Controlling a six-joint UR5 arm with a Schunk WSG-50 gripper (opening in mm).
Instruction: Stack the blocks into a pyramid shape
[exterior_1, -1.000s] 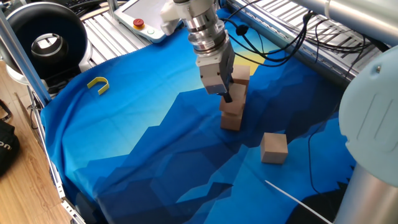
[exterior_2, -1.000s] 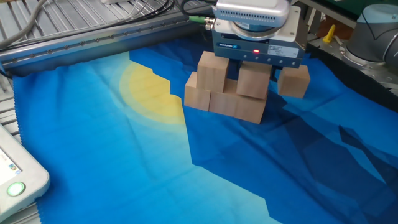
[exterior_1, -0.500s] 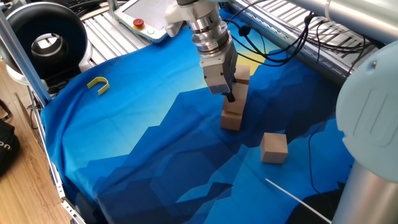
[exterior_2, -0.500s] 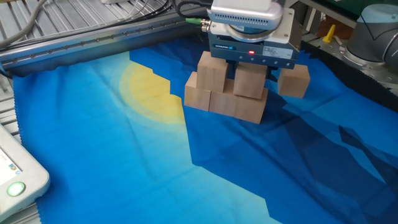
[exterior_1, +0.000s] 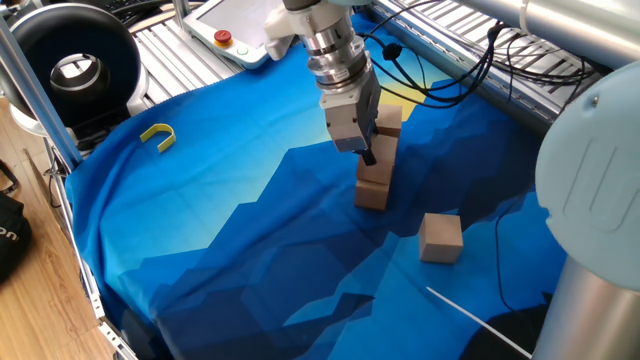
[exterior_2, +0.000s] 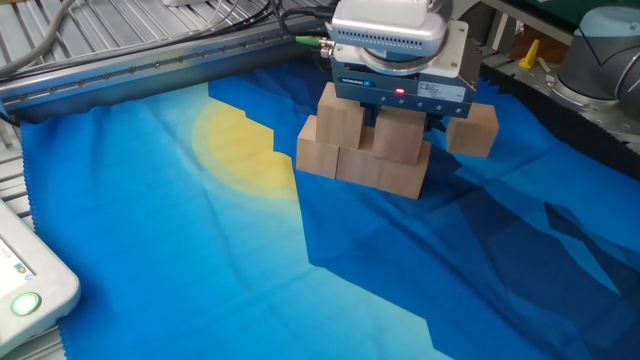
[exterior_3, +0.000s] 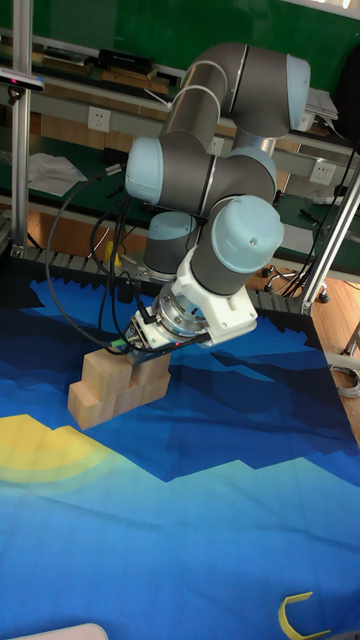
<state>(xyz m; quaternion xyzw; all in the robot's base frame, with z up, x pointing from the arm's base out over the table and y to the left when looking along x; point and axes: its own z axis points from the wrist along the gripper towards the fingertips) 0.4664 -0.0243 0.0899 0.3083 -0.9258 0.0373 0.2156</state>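
Observation:
Several plain wooden blocks form a stack (exterior_2: 360, 165) on the blue cloth: three in a bottom row and two on top of them. The stack also shows in one fixed view (exterior_1: 373, 185) and in the tall fixed view (exterior_3: 100, 390). My gripper (exterior_2: 400, 125) hangs straight down over the right upper block (exterior_2: 400, 140), which rests on the bottom row. Its fingers stand on either side of that block and look open. One loose block (exterior_2: 472, 130) lies apart to the right of the stack, and it shows again in one fixed view (exterior_1: 440, 237).
A small yellow U-shaped piece (exterior_1: 158, 136) lies on the cloth far to the left. A white pendant (exterior_1: 232, 35) and a black round unit (exterior_1: 75, 65) sit beyond the cloth's edge. Cables (exterior_1: 470, 70) run behind the stack.
The gripper has moved down slightly and the right upper block came down with it onto the bottom row. The other blocks have not moved.

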